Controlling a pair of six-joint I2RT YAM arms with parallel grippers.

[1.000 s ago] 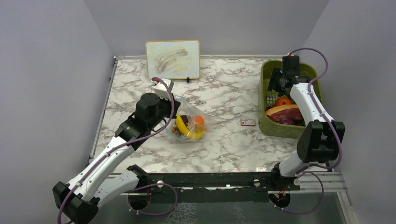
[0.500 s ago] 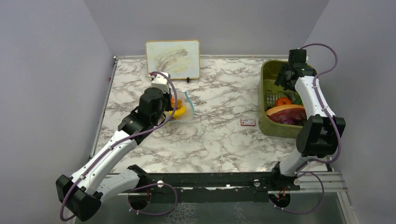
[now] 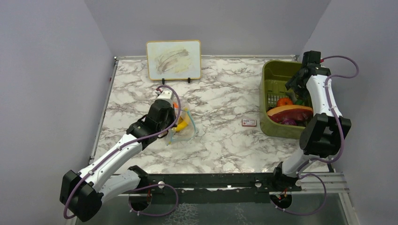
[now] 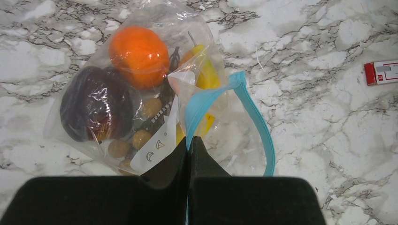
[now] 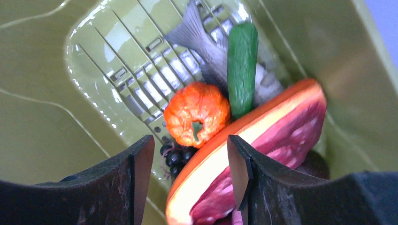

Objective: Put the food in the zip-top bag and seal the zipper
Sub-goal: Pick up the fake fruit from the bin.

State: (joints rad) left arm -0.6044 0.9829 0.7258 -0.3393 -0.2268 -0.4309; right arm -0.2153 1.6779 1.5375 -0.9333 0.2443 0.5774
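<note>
Jaws of the left end effector (image 4: 189, 140) pinched the clear crinkly bag's (image 4: 136, 89) light-blue zipper strip (image 4: 256, 112), which looped open toward the bench's right edge.

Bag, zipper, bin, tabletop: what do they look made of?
Bag: thin clear plastic film, glossy; crinkles, glare, contents show through.
Zipper: light-blue, matte, likely flexible plastic; it curves in a loop.
Bin: olive-green, likely rigid moulded plastic; soft highlights, slotted floor.
Tabletop: marble-veined pattern; stone or laminate, cannot tell.
</note>
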